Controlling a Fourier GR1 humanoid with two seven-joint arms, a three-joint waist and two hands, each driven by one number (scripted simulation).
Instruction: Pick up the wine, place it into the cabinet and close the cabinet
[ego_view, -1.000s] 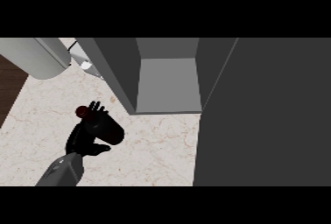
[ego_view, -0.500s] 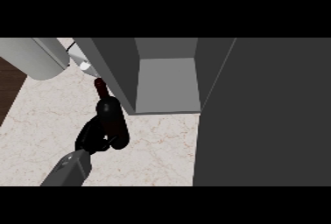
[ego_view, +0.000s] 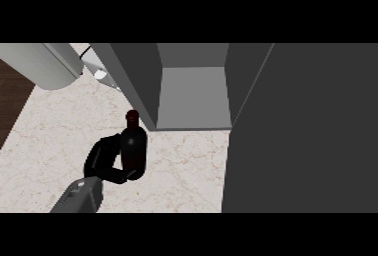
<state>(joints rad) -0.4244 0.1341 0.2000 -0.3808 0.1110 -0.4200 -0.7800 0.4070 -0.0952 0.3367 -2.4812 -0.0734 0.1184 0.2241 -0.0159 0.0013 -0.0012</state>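
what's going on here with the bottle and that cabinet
The left robot hand is curled round a dark wine bottle, above the marble counter. The bottle is just in front of the open cabinet, near its left wall, and is not yet inside. The cabinet door stands open at the right. The other hand is out of view.

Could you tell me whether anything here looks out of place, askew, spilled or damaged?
Nothing stands out. The left hand is curled round the wine bottle, holding it above the counter just in front of the open cabinet. No spill or damage shows anywhere.
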